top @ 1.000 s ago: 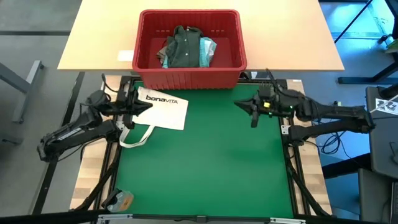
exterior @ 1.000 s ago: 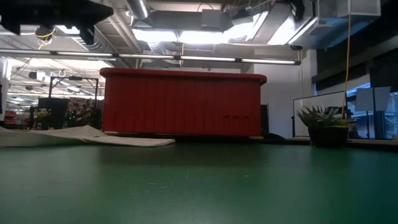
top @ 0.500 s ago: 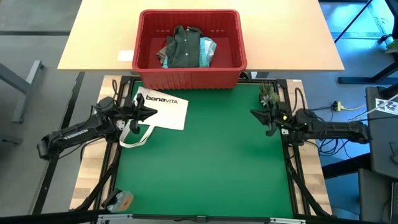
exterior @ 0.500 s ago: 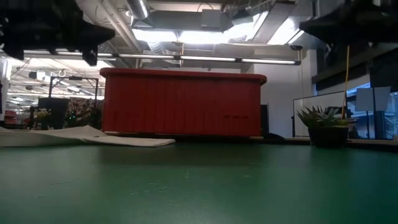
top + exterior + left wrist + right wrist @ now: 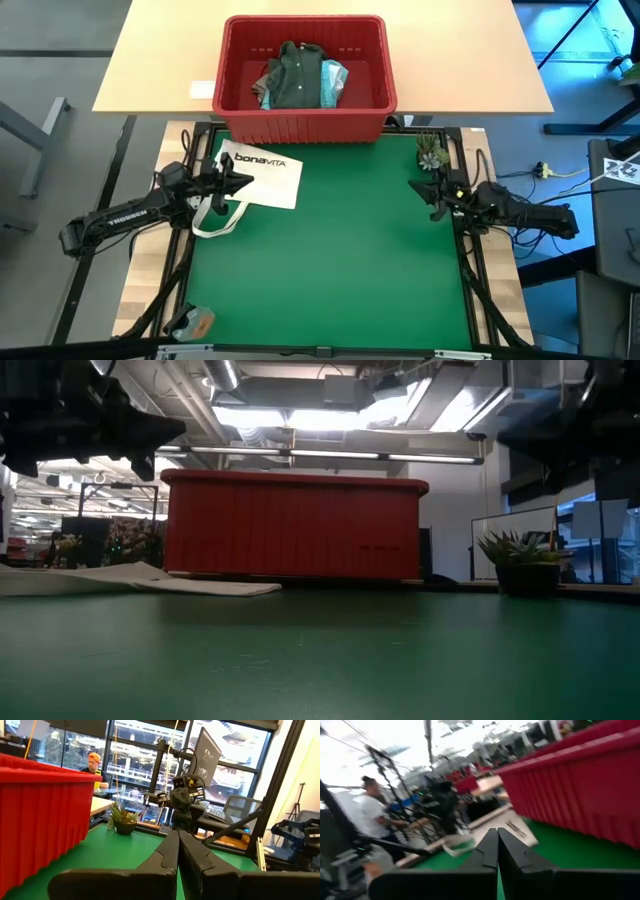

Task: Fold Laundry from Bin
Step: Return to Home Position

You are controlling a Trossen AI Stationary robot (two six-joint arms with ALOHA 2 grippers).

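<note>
The only wording that reads clearly is "bonaVITA", in dark letters on the white tote bag point(image 5: 268, 180) lying on the table point(image 5: 330, 270), just past the tips of the left fingers point(image 5: 237, 181). White lettering on the left arm point(image 5: 120, 214) is too small to read.

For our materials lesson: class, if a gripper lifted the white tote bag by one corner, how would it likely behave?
Probably floppy: the tote bag lies nearly flat on the green mat, so it should drape. Likely light, being thin; its loose handle would dangle.
</note>
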